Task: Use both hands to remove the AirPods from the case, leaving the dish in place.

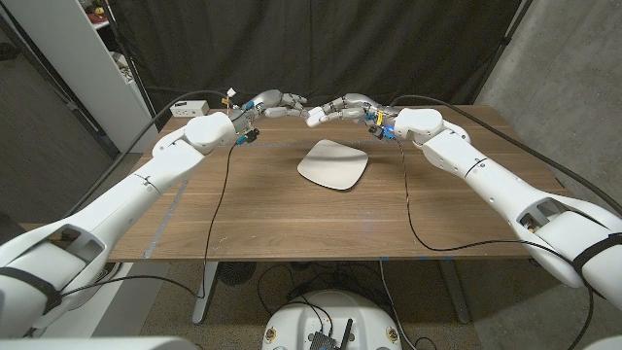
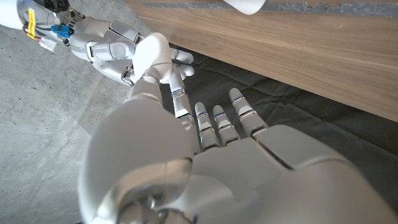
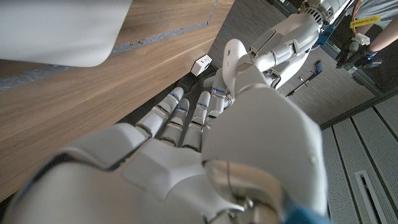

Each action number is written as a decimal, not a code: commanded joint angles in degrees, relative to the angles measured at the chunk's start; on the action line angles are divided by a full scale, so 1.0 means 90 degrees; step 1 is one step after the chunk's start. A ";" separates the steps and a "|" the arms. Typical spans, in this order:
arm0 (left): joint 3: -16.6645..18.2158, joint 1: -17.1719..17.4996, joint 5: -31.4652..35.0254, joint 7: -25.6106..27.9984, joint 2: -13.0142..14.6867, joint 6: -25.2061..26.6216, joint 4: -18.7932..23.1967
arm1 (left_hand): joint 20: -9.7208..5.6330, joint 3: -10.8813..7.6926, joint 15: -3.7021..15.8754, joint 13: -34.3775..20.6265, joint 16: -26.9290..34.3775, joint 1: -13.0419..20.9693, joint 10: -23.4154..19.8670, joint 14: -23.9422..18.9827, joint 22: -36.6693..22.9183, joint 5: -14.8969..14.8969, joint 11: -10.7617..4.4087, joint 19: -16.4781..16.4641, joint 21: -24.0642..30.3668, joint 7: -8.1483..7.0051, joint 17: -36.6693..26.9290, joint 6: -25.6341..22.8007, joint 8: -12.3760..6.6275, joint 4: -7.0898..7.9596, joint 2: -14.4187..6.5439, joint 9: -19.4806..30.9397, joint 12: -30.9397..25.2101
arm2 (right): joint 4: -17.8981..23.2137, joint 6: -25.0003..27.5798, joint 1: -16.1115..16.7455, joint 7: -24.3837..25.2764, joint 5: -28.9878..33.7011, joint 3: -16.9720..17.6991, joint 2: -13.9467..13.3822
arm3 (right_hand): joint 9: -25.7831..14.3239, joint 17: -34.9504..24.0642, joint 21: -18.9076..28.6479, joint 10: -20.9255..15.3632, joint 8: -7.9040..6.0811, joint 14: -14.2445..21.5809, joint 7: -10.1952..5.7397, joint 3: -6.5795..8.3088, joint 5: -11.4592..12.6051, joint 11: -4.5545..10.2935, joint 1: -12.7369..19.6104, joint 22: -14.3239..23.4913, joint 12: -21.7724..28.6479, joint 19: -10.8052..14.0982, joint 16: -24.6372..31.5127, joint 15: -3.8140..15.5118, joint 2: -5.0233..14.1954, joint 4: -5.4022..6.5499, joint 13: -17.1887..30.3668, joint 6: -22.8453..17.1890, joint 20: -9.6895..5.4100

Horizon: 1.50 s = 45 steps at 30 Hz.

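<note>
My two hands meet in the air above the table's far middle. My left hand (image 1: 275,102) reaches in with its fingers stretched toward my right hand (image 1: 342,105). A small white piece (image 1: 314,119) shows under the right hand's fingertips, where thumb and fingers close; it looks like the AirPods case, mostly hidden. In the left wrist view my left hand (image 2: 205,143) points its thumb and fingers at the right hand (image 2: 106,46), touching it. The right wrist view has my right hand (image 3: 186,155) with its thumb forward against the left hand (image 3: 280,43). The white dish (image 1: 333,163) lies with nothing in it, nearer than both hands.
A beige box (image 1: 191,107) with cables sits at the table's far left edge. A dark curtain hangs behind the table. Thin black cables trail from both wrists across the wood (image 1: 408,209).
</note>
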<state>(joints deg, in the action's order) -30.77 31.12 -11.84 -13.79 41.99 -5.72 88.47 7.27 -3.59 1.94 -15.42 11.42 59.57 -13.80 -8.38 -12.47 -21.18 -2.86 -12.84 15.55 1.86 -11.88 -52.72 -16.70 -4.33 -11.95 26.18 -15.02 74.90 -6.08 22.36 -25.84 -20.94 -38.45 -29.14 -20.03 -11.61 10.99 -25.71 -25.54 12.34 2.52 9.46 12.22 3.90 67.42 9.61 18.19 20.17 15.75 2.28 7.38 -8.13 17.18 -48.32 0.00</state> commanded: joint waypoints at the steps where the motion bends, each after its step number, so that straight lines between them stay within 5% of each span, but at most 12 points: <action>1: -0.0059 -0.0157 -0.0627 -0.0615 -0.0145 0.0018 -0.0309 | -0.0052 -0.0532 0.0002 -0.0003 0.0031 -0.0033 0.0023 0.0064 -0.0033 0.0037 0.0032 -0.0013 0.0044 0.0022 -0.0034 -0.0047 -0.0207 0.0585 -0.0049 0.0415 0.0030 | -0.0280 -0.0298 -0.0052 -0.0180 -0.0047 0.0037 0.0036 | -0.1499 -0.0021 -0.0009 -0.0013 -0.0789 -0.0011 -0.0417 -0.0020 0.0035 0.0066 0.0061 0.0018 -0.0019 -0.0028 0.0017 0.0628 -0.0010 -0.0002 0.0015 -0.0413 -0.0009; 33: -0.0066 -0.0208 -0.1800 -0.1447 -0.0649 -0.0279 -0.1313 | -0.0060 -0.1134 0.0008 0.0045 0.0065 -0.0672 -0.0123 0.0061 -0.0083 0.0315 0.0038 0.0078 0.0121 0.0208 -0.0071 -0.0270 -0.0472 0.1588 -0.0017 0.0953 -0.0006 | -0.0563 -0.0631 0.0025 -0.0223 -0.0189 0.0151 0.0128 | -0.1480 -0.0034 -0.0010 -0.0047 -0.0755 -0.0012 -0.0508 -0.0095 0.0120 0.0123 0.0062 0.0018 -0.0065 -0.0072 0.0021 0.0735 -0.0025 0.0040 0.0065 -0.0412 0.0014; 38: -0.0093 -0.0232 -0.1794 -0.1516 -0.0633 -0.0287 -0.1355 | -0.0089 -0.0998 0.0015 0.0066 0.0068 -0.1069 -0.0209 0.0019 -0.0081 0.0462 0.0174 0.0077 0.0141 0.0319 -0.0050 -0.0172 -0.0412 0.1679 0.0158 0.1011 -0.0031 | -0.0578 -0.0622 0.0025 -0.0225 -0.0215 0.0169 0.0127 | -0.1483 -0.0036 -0.0011 -0.0048 -0.0752 -0.0012 -0.0518 -0.0105 0.0131 0.0119 0.0061 0.0018 -0.0073 -0.0081 0.0022 0.0736 -0.0020 0.0048 0.0072 -0.0407 0.0016; 45: -0.0082 -0.0184 -0.1744 -0.1532 -0.0528 -0.0348 -0.1303 | -0.0095 -0.0433 -0.0003 0.0119 0.0083 -0.2029 -0.0316 -0.0125 -0.0053 0.0732 0.0292 0.0028 0.0174 0.0501 -0.0005 -0.0104 -0.0128 0.1634 0.0549 0.0744 -0.0046 | -0.0606 -0.0594 0.0021 -0.0183 -0.0211 0.0176 0.0133 | -0.1474 -0.0039 -0.0010 -0.0053 -0.0736 -0.0014 -0.0513 -0.0120 0.0145 0.0113 0.0062 0.0017 -0.0086 -0.0087 0.0023 0.0722 -0.0017 0.0056 0.0082 -0.0392 0.0023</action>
<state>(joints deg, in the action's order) -31.33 29.33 -27.49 -26.93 36.58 -8.18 77.42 6.52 -8.99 1.84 -14.36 11.69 43.53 -16.37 -8.72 -12.93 -15.06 -0.75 -12.08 16.76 5.66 -11.97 -53.60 -18.55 10.49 -8.05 33.41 -15.02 69.95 -11.48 22.51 -27.95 -22.65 -37.04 -28.06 -20.03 -11.88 10.99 -26.12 -29.11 12.31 1.71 8.67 12.96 4.73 67.62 9.61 17.57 19.55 15.75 2.25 6.59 -7.66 17.71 -48.23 -0.01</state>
